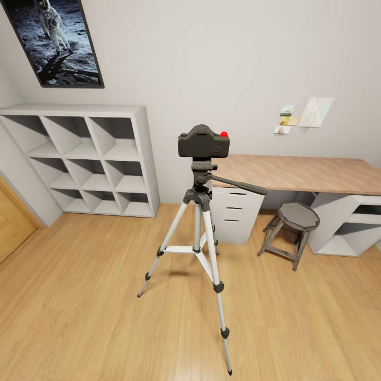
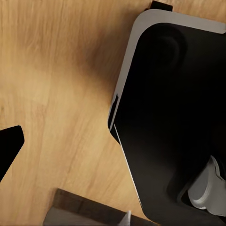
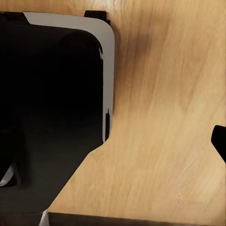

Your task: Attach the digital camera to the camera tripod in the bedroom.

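The digital camera [image 1: 202, 143], black and boxy with a red button [image 1: 224, 134], sits level on the dark grey head of the camera tripod [image 1: 203, 233]. The tripod stands mid-room on its three silver legs, its long black handle [image 1: 239, 185] pointing right. In the left wrist view one black fingertip [image 2: 9, 148] shows at the picture's edge over the wood floor, with nothing near it. The right wrist view shows one black fingertip [image 3: 220, 141] at the opposite edge, also holding nothing. Both wrist views look down beside my black, grey-rimmed base [image 2: 179, 117].
A white cube shelf [image 1: 84, 159] stands against the wall at left, under an astronaut poster [image 1: 55, 39]. A wood-topped desk [image 1: 307, 172] with white drawers runs along the right, a grey stool [image 1: 296, 222] before it. An oak door [image 1: 10, 222] is at far left.
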Controlling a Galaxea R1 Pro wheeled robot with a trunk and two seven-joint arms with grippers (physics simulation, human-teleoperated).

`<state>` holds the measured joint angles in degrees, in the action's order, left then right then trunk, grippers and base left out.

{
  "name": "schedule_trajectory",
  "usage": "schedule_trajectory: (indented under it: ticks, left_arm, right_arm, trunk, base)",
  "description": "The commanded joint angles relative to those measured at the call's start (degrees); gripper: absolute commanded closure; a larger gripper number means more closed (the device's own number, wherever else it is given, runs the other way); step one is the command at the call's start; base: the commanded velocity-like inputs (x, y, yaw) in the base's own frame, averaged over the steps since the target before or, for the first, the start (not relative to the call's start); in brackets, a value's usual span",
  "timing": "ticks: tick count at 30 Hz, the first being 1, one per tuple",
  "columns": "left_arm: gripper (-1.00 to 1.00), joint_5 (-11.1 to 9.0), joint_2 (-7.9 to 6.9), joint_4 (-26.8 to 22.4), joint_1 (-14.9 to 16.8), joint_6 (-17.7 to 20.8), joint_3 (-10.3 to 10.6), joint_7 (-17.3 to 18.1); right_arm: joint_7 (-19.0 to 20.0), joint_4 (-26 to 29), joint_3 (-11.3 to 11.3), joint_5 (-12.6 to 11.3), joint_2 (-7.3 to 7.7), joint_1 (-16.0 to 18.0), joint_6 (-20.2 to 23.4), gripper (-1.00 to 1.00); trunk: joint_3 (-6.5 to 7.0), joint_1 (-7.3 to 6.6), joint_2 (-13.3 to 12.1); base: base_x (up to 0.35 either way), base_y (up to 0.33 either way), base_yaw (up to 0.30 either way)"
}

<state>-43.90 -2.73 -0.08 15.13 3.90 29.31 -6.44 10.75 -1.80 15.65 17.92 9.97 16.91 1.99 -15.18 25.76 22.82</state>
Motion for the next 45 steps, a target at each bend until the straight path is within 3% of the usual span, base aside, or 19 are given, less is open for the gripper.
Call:
schedule_trajectory:
  ticks: [1,15,19,23,45]
  left_arm:
    - [-1.0,-0.38,0.05,-0.01,0.0,-0.06,0.51,-0.13]
    - [-1.0,-0.2,0.27,-0.21,-0.1,-4.29,0.56,-0.15]
    - [-1.0,-0.28,1.01,-0.13,-0.1,-4.65,0.52,-0.16]
    - [-1.0,-0.4,1.31,-0.06,-0.1,-4.64,0.46,-0.17]
    - [-1.0,-1.67,1.9,0.01,-0.1,-4.45,0.4,-0.16]
  right_arm:
    - [0.15,-0.12,0.51,0.37,-0.01,0.06,0.15,-1.0]
    - [-0.18,-0.18,0.52,0.28,-0.19,0.02,0.2,-1.0]
    - [-3.39,-0.16,0.52,0.27,-2.52,-0.04,0.31,-1.0]
    - [-5.08,-0.17,0.56,0.27,-3.38,-0.42,0.27,-1.0]
    - [-6.74,-0.14,0.7,-1.54,-3.92,-4.79,-2.07,-1.0]
  trunk:
    - [-0.05,0.03,0.1]
    - [1.05,0.03,0.1]
    - [1.42,0.03,0.1]
    - [1.79,0.03,0.1]
    - [3.82,0.03,0.1]
  base:
    - [0.0,0.0,0.0]
    - [0.0,0.0,0.0]
    - [0.0,0.0,0.0]
    - [0.0,0.0,0.0]
    - [0.0,0.0,-0.019]
